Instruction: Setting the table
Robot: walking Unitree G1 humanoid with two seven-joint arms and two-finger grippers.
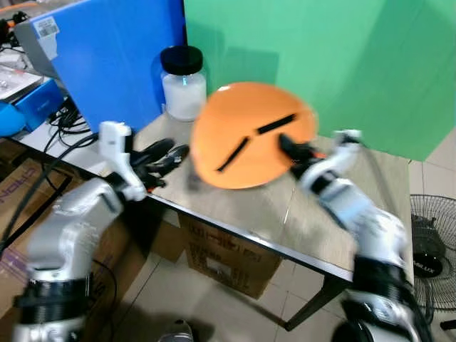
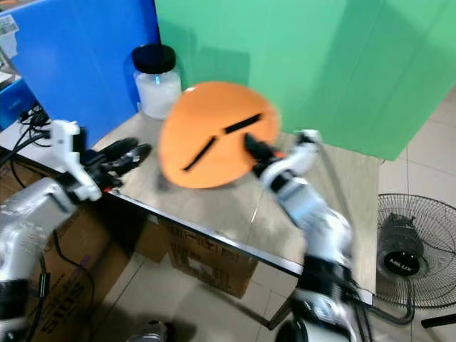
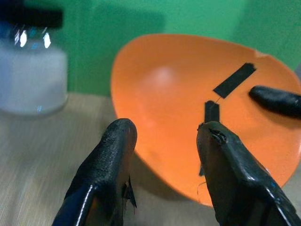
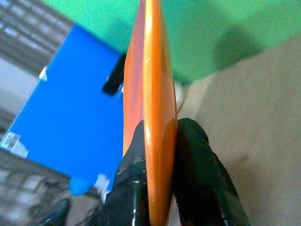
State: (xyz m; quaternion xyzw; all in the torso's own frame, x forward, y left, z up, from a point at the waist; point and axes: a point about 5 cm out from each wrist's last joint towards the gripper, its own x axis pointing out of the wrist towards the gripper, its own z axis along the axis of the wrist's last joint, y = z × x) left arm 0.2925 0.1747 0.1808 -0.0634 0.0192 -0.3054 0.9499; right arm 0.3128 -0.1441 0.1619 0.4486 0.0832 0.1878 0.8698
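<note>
An orange plate (image 1: 249, 132) with two black tape strips on its face hangs tilted on edge above the wooden table (image 1: 249, 210). My right gripper (image 1: 288, 146) is shut on the plate's right rim; the right wrist view shows the rim (image 4: 157, 94) pinched between both fingers. At the table's left edge my left gripper (image 1: 167, 153) stands open, its tips pointing at the plate from a short distance and holding nothing. In the left wrist view the plate (image 3: 188, 103) lies just beyond the spread fingers (image 3: 117, 146).
A glass jar (image 1: 184, 82) with a black lid and white contents stands at the table's back left. A blue panel (image 1: 121, 57) and a green screen (image 1: 320, 57) rise behind. Cardboard boxes (image 1: 228, 260) sit beneath, cables (image 1: 68, 121) left, a fan (image 1: 431, 249) right.
</note>
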